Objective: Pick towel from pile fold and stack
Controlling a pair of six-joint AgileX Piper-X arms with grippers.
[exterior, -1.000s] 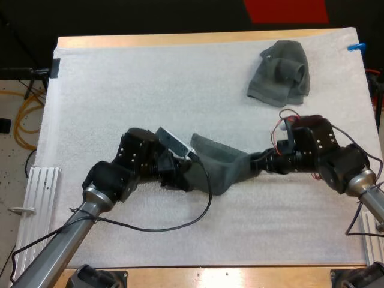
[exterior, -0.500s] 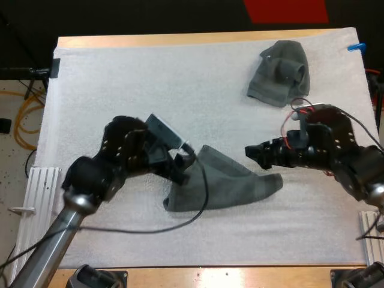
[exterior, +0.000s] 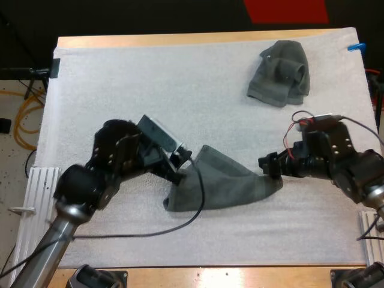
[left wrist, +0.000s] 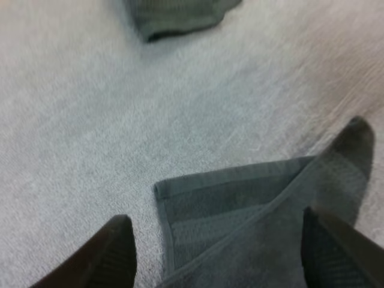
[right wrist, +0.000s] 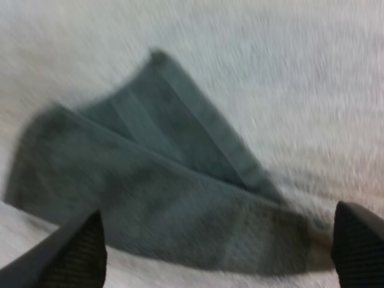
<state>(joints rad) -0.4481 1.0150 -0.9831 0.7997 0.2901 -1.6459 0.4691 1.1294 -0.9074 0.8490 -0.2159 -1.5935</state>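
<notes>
A dark grey-green towel [exterior: 225,186] lies loosely folded on the white mat [exterior: 120,90], near the middle of its front half. My left gripper [exterior: 181,170] hovers at the towel's left edge. In the left wrist view its fingers [left wrist: 114,252] stand wide apart over the towel [left wrist: 240,222], touching nothing. My right gripper [exterior: 270,165] is at the towel's right tip, open. Its fingers [right wrist: 72,252] straddle the towel [right wrist: 180,210] from above without pressing on it. A crumpled towel [exterior: 280,72] sits at the far right of the mat.
The edge of the crumpled towel [left wrist: 174,15] lies beyond the folded one in the left wrist view. Bare mat spreads over the left and far middle. The wooden table edge [exterior: 180,39] runs along the back.
Both grippers opened and let go of the towel, which dropped onto the mat. The left arm rose; the right gripper moved to the towel's right tip.
</notes>
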